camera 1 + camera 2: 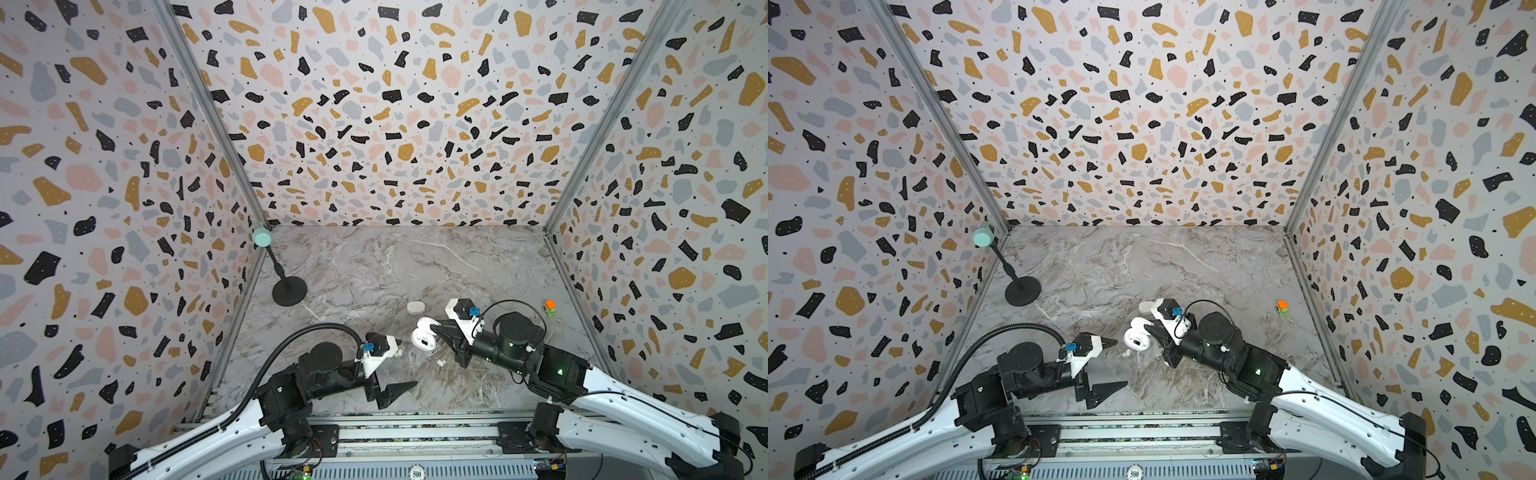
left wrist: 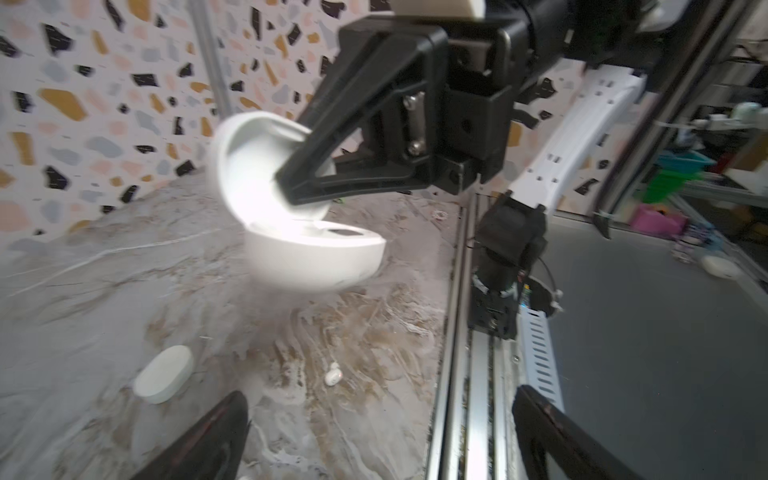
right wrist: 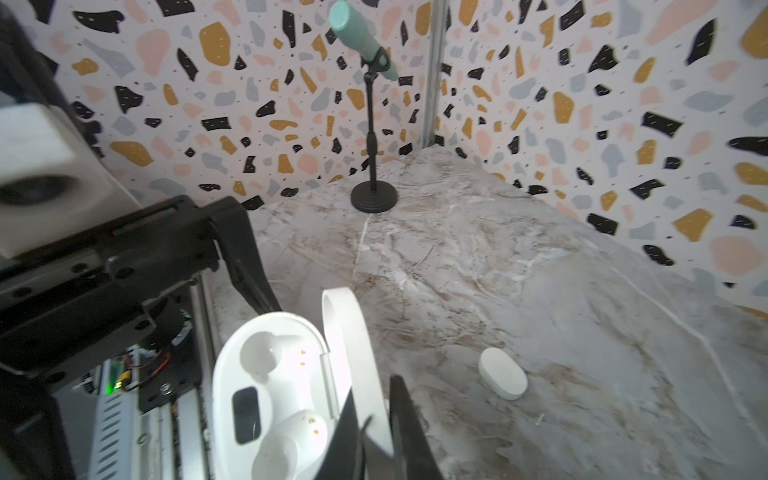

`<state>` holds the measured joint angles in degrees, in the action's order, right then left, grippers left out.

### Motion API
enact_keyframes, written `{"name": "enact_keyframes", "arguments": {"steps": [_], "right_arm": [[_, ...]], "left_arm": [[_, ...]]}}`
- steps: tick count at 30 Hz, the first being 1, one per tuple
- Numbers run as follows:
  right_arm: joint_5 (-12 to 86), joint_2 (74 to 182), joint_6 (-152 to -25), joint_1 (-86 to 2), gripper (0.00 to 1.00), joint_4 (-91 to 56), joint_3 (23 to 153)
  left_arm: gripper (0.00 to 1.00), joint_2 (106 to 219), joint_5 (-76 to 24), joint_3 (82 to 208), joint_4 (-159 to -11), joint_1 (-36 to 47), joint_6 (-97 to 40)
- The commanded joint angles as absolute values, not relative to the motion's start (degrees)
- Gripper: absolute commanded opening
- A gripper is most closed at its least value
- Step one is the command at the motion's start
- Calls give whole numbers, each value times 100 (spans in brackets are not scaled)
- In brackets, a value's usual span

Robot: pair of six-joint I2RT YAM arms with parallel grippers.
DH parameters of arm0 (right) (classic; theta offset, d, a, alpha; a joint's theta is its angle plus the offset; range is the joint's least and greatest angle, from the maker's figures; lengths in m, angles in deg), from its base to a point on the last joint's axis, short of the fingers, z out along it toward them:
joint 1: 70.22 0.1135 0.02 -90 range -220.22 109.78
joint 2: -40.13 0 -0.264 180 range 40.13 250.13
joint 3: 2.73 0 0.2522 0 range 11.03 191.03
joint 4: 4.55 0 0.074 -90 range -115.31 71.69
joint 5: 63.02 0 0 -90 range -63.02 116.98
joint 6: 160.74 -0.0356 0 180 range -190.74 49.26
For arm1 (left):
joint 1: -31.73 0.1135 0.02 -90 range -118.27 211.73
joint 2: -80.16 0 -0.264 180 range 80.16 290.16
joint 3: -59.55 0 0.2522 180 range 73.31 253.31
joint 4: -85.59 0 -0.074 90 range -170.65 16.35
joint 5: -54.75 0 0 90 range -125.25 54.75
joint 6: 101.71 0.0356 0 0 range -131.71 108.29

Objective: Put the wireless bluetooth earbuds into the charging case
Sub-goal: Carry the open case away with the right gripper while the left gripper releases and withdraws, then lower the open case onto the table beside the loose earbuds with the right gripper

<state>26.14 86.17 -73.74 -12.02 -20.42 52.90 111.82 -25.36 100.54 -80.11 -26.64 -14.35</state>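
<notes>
The white charging case [image 1: 423,337] [image 1: 1137,337] [image 2: 316,253] [image 3: 266,399] is held open above the table's middle. My right gripper [image 1: 434,328] [image 1: 1148,328] [image 2: 291,183] [image 3: 380,415] is shut on its raised lid. Both wells look empty. One tiny white earbud [image 1: 441,363] [image 1: 1125,353] [image 2: 333,374] lies loose on the marble just in front of the case. My left gripper [image 1: 407,363] [image 1: 1115,365] [image 2: 380,440] is open wide and empty, near the front rail, with the loose earbud ahead of it.
A second white oval case [image 1: 415,307] [image 2: 164,380] [image 3: 503,379] lies closed behind the open one. A microphone stand [image 1: 289,291] [image 1: 1022,291] [image 3: 374,199] is at the back left. A small orange-green toy [image 1: 550,307] [image 1: 1282,308] sits right. A metal rail [image 1: 415,432] bounds the front.
</notes>
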Motion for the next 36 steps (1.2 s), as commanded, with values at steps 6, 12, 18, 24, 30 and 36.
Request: {"name": "enact_keyframes", "arguments": {"steps": [6,12,18,24,30,36], "right_arm": [[2211,8640,-6041,-2004,0,-1665,5206],[2867,9337,-5608,-2614,0,-1940,5485],[3505,10407,-5194,-2834,0,-2001,5824],[4184,11180,-4739,-3127,0,-1516,5800],[4623,11843,-4263,-3284,0,-1180,5737],[4539,12405,-3852,-3285,0,-1086,5801]], "left_arm": [[100,10486,-7809,9731,-8823,-2538,-1731],[100,10709,-9228,9691,-8478,-2384,-1893],[100,10691,-9366,9637,-8442,-2285,-1958],[100,10426,-9184,9464,-8561,-2285,-1907],[100,10150,-9116,9294,-8716,-2285,-1845],[100,9976,-9051,9195,-8825,-2285,-1795]]}}
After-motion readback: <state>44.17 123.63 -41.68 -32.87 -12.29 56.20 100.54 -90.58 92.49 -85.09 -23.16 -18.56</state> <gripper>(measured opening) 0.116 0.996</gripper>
